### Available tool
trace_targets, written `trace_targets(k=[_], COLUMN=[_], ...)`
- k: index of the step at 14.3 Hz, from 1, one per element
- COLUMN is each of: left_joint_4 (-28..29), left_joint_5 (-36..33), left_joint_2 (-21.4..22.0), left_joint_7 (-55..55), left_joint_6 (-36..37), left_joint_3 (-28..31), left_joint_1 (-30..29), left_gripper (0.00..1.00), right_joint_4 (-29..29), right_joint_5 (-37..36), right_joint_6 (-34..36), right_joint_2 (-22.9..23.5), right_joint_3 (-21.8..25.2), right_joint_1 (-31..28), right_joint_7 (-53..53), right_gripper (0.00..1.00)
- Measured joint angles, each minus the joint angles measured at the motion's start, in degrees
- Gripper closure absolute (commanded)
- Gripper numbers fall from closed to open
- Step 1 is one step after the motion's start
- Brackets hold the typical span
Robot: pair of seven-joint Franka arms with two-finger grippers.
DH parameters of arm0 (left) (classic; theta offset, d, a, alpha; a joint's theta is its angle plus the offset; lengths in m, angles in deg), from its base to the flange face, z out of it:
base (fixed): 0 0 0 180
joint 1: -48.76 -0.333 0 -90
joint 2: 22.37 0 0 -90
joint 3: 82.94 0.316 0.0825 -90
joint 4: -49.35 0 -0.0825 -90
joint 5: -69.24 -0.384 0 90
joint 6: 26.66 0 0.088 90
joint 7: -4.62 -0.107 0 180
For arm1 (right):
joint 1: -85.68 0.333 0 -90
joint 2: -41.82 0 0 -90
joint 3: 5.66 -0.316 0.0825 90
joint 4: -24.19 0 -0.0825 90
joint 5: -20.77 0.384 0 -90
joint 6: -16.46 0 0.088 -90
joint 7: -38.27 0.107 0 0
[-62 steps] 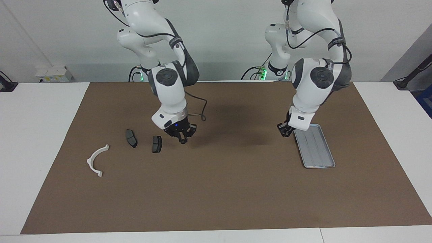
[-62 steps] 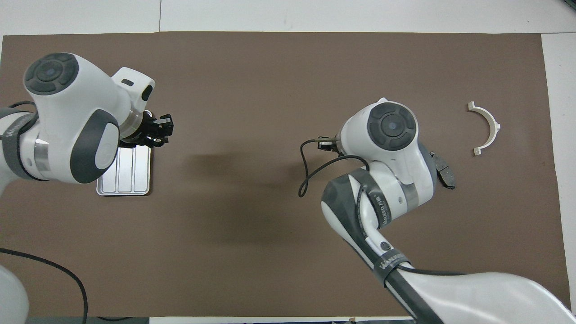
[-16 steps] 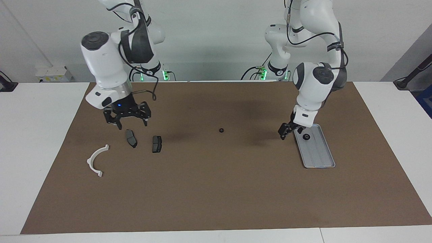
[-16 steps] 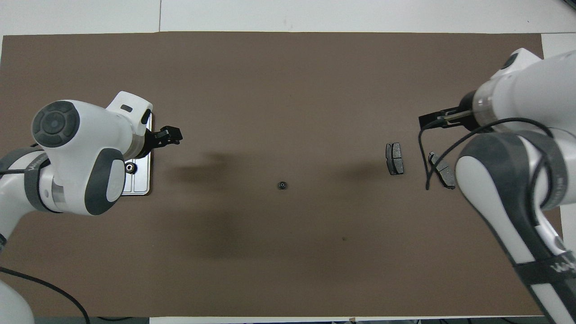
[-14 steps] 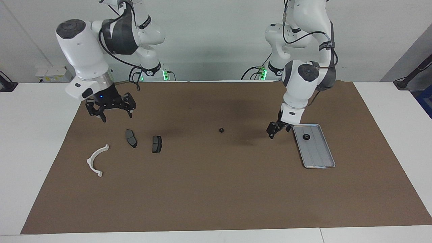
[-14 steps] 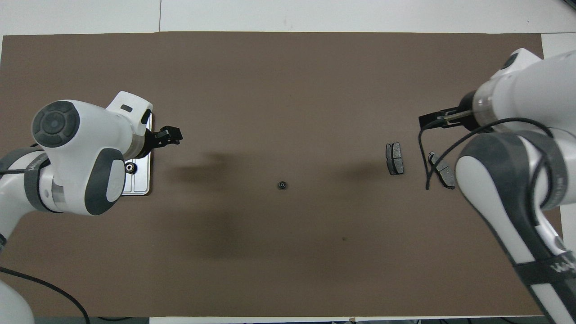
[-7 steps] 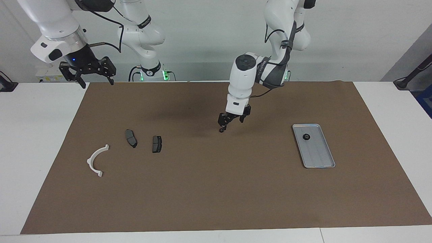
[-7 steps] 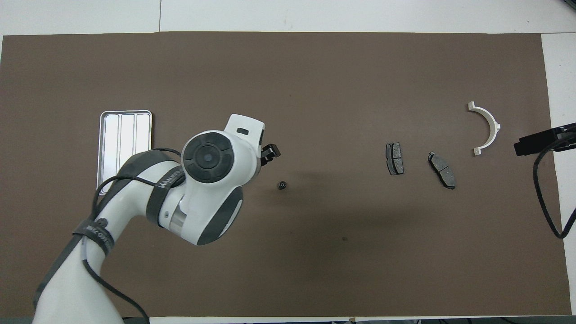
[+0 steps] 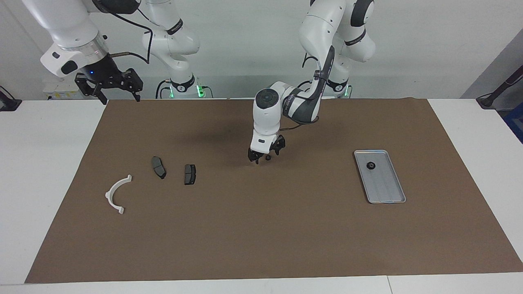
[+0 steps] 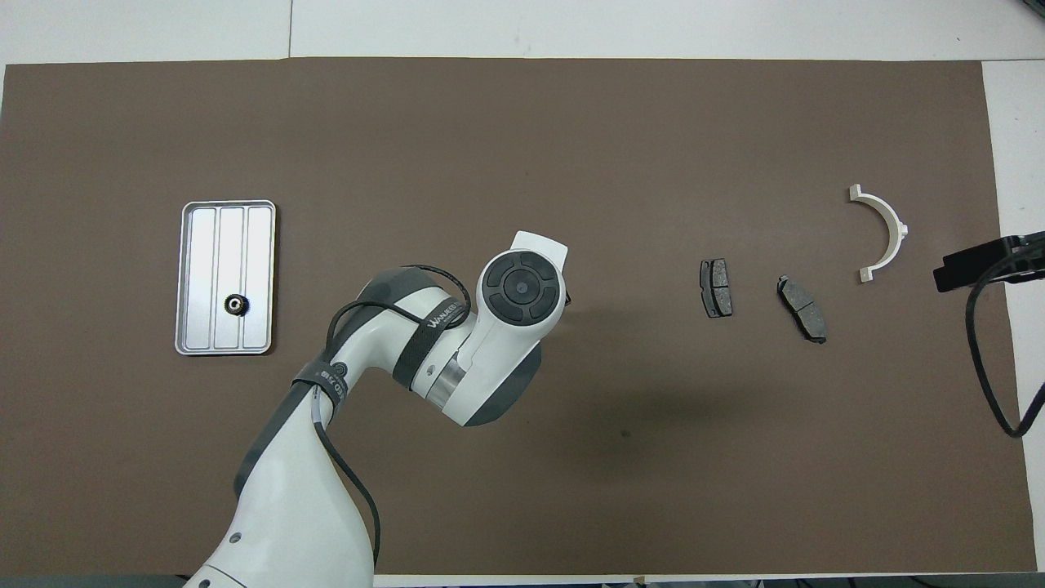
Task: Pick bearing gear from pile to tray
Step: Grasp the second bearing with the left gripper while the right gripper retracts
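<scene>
Left gripper [image 9: 265,158] jaws spread, low astride small black round gear [image 9: 268,157] mid-mat, contact unclear | second black gear [image 9: 371,165] in shallow silver-grey metal tray [image 9: 390,196] | right gripper [image 9: 108,87] open, waiting high over mat edge at right arm's end

The scene was bright and evenly lit, the light coming from above. Shadows on the brown mat [image 9: 261,228] were soft and wide, with no hard edges; one dark patch lay under the left arm [image 10: 457,359] near the middle of the mat. The tray [image 10: 200,278] shone pale, with a mild glare on its metal floor. Both views were sharp, without motion blur. The mat edges looked nearly straight, with little distortion.
</scene>
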Motion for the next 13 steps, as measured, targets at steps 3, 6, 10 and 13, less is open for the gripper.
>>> trace_targets(k=[3,6,10,13], left_joint_4=[0.3,2.2,2.9,2.9], left_joint_5=[-0.1,-0.1,-0.1,-0.1], left_joint_2=[0.1,0.1,0.3,0.5], left_joint_7=[0.0,0.0,0.3,0.6], left_joint_6=[0.0,-2.2,-3.0,-3.0], left_joint_3=[0.0,0.0,-0.1,-0.3], left_joint_1=[0.0,0.0,0.4,0.6], left_gripper=[0.1,0.19,0.22,0.23], right_joint_4=[0.0,0.0,0.0,0.0], right_joint_5=[0.0,0.0,0.0,0.0], right_joint_6=[1.0,1.0,1.1,1.1], right_joint_2=[0.1,0.1,0.1,0.1], right_joint_3=[0.0,0.0,0.1,0.1], right_joint_1=[0.0,0.0,0.0,-0.1], right_joint_7=[0.2,0.3,0.4,0.5], right_gripper=[0.0,0.0,0.0,0.0])
